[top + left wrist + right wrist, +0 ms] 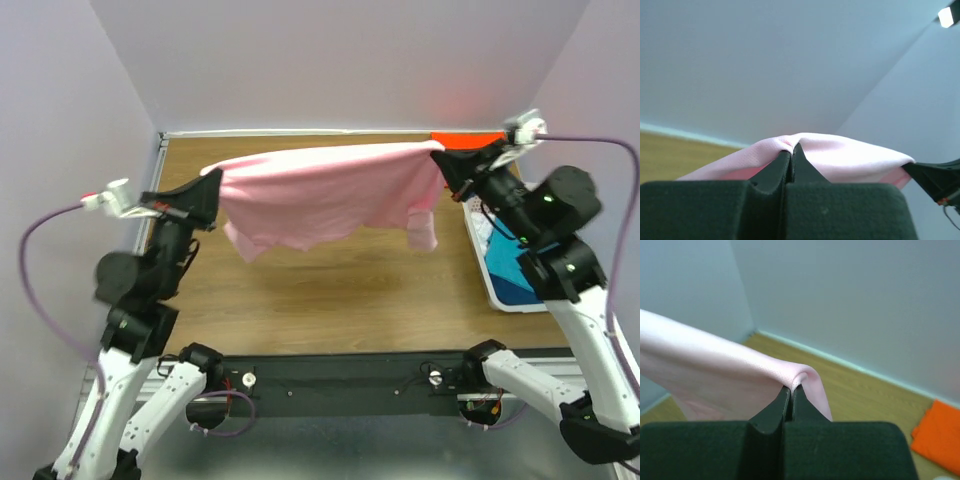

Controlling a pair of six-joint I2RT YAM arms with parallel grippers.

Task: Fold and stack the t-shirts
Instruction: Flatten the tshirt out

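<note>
Top external view showed us the pink t-shirt [320, 190] stretched in the air between our two grippers, its long axis running straight from one pair of jaws to the other. Our left gripper [210, 185] was pinched tight on one end of the shirt. From those jaws the cloth led off to the right and drooped below them, above the table [350, 295]. Our right gripper [440, 160] was clamped just as tight on the opposite end, the cloth leading off to its left. Neither arm was nearer, since each held an end. We judged that the coming move, laying the shirt flat for folding, turned on both jaws descending together with that span kept taut. Behind the right jaws lay the orange t-shirt [465, 140], and beneath them the basket [490, 290].
</note>
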